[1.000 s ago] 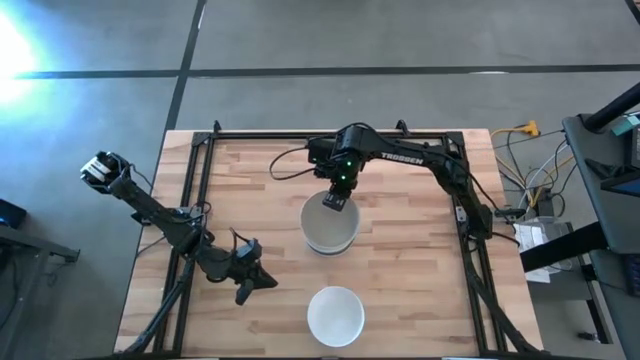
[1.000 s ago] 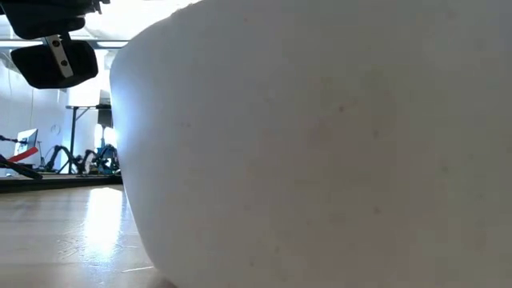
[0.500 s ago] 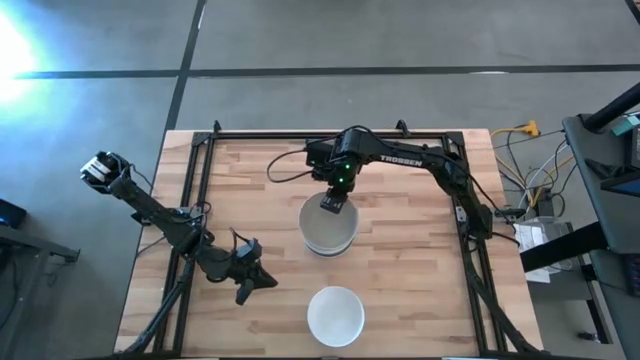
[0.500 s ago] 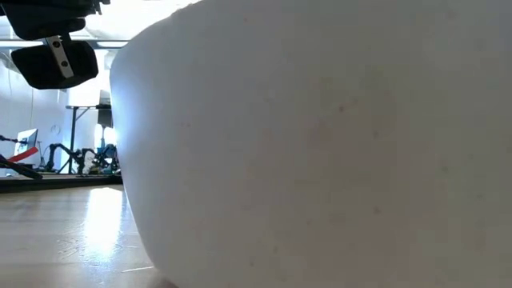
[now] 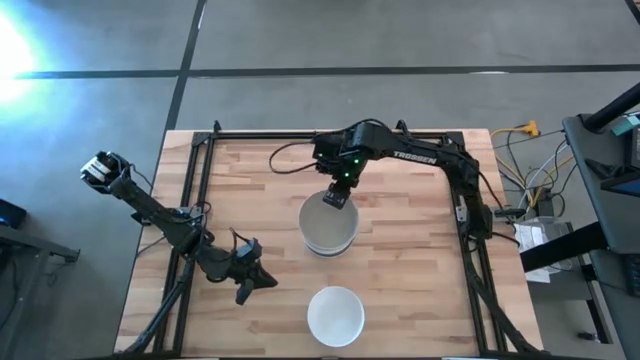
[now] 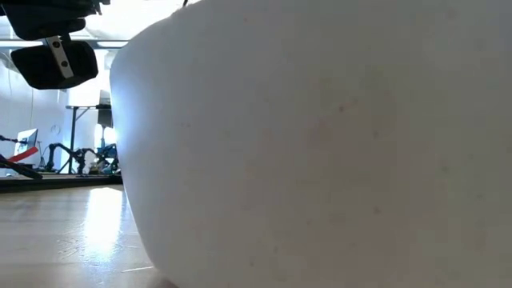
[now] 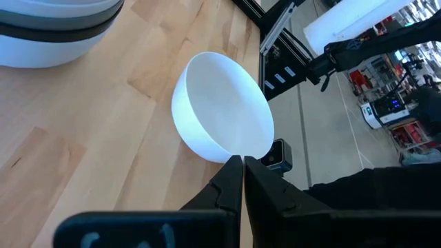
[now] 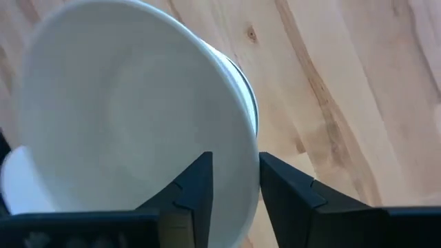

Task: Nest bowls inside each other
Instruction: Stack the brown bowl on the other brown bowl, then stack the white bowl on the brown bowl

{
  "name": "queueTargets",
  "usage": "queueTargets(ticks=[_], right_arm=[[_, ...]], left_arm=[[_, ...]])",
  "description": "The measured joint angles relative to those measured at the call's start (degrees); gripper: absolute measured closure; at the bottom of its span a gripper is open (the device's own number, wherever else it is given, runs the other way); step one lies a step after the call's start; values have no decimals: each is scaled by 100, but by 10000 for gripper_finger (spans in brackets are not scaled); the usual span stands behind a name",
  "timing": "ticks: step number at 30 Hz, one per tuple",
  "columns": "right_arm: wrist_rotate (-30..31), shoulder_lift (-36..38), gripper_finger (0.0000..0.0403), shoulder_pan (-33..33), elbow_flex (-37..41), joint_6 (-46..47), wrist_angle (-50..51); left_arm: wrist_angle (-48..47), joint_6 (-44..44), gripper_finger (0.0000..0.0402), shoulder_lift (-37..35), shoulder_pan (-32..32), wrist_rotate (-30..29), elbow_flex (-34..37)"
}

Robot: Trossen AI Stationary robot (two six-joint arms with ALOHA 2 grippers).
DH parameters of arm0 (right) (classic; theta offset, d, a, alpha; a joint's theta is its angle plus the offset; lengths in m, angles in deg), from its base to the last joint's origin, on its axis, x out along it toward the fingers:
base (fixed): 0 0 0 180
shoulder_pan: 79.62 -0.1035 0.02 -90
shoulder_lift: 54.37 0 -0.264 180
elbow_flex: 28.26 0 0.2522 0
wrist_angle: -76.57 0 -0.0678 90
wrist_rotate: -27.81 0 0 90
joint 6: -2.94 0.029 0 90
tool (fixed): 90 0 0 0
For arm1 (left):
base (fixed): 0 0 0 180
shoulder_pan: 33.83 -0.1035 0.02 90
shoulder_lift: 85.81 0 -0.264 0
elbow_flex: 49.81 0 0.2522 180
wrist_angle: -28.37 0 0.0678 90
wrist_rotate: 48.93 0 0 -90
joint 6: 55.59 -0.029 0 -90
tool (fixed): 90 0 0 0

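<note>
A stack of nested bowls (image 5: 328,232) stands on its base at the table's middle, a white bowl (image 8: 117,117) on top and darker rims (image 8: 252,110) under it. A single white bowl (image 5: 335,316) stands near the front edge; it fills the low view (image 6: 320,160). My right gripper (image 5: 338,198) hangs open, pointing down over the stack's far rim, with one finger (image 8: 196,189) over the top bowl's inside and the other (image 8: 286,189) outside it. My left gripper (image 5: 262,283) waits shut at the near left, pointing at the single bowl (image 7: 220,110).
A black frame rail (image 5: 195,190) runs along the wooden table's (image 5: 250,180) left, far and right sides. Cables and equipment (image 5: 535,205) lie beyond the right edge. Bare wood shows left and right of the stack.
My right gripper has risen a little above the stack's far rim, and its arm has shifted slightly toward the far right. The stack and the single bowl have kept their places.
</note>
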Motion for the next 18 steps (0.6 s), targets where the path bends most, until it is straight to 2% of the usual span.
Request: queueTargets(ticks=[3,8,18], right_arm=[[258,261,291,-83,0,182,-5],[1047,805,291,-256,0,337,-118],[1005,1227,293,-453,253,553,-423]], left_arm=[[0,4,402,0,2,0,0],[-2,-7,402,0,2,0,0],[-4,-289,402,0,2,2,17]])
